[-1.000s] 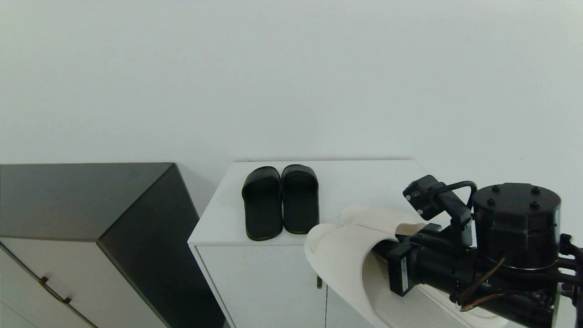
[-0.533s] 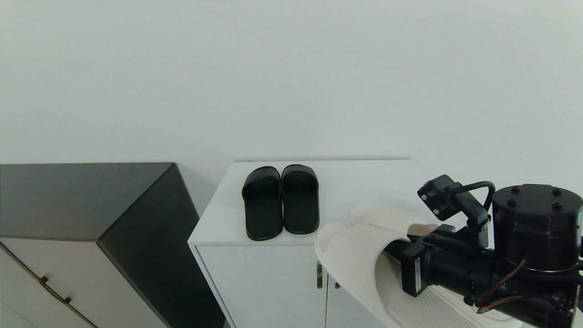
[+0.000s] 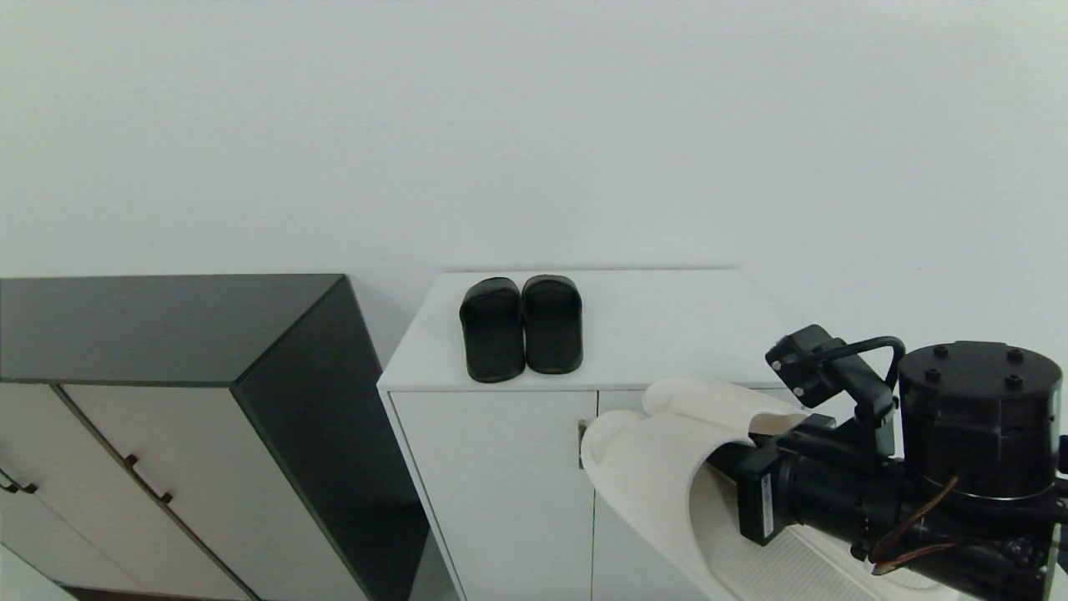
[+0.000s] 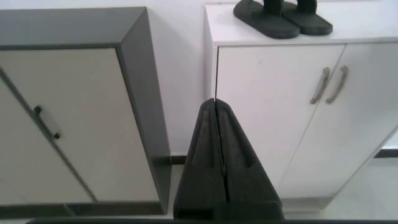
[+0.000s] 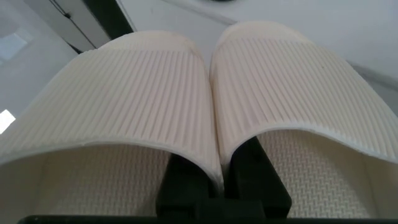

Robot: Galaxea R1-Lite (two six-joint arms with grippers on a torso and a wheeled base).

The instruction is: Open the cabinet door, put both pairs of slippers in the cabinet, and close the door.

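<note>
Bright, even, soft light; faint shadows

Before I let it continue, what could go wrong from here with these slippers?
The cabinet doors are shut and the white slippers hang before the handles, so a swinging door may hit them. The right gripper pinches only their adjoining strap walls; one might slip out. The black slippers sit near the front of the cabinet top and could get knocked off.

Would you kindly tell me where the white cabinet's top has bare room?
The cabinet top is bare from the black slippers rightward to its right edge; a narrower strip lies left of them. The white slippers in the right gripper hang before its front right corner.
</note>
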